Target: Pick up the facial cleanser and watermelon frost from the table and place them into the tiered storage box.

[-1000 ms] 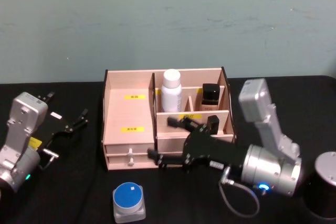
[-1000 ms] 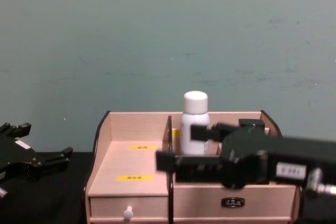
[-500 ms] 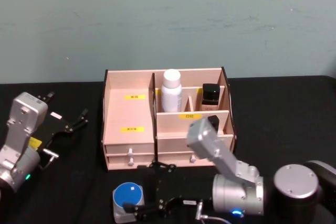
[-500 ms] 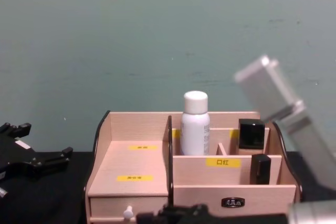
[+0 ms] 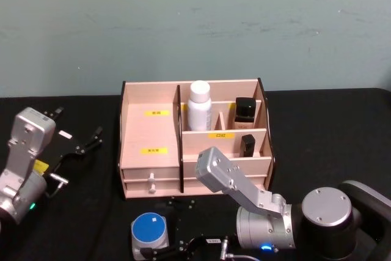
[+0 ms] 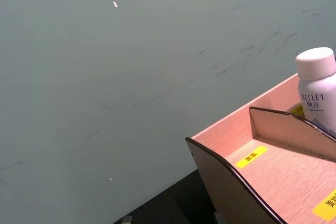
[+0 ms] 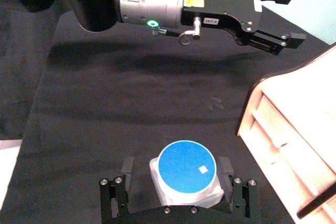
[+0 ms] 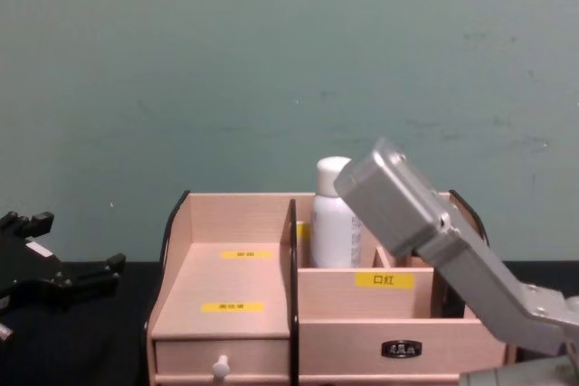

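Moved since a second ago: right gripper [image 7: 176, 170], from the drawer front of the tiered storage box [image 5: 137, 132], a pale pink wooden organiser with dark curved side edges, back toward 6 o'clock and down to the watermelon frost [image 5: 149, 230], a squat white jar with a round blue lid.
Unmoved meanwhile: left gripper [image 7: 281, 17], box, jar.
Right gripper state: spread, one black finger [image 7: 126, 167] toward 1 o'clock and one at 6 o'clock of the jar; contact with the jar's wall impossible to tell.
Watermelon frost place: upright on the black cloth-covered table [image 5: 91, 212], at 6 o'clock of the box's left drawer, apart from the box.
Facial cleanser [image 5: 199, 107]: white bottle with a white cap, upright in the middle rear compartment, toward 12 o'clock.
Other contents: black square-capped bottle [image 5: 244, 109] at 3 o'clock of the cleanser; small black tube [image 5: 247, 145] in the front right compartment.
Left gripper state: spread, empty, at 9 o'clock of the box, well apart.
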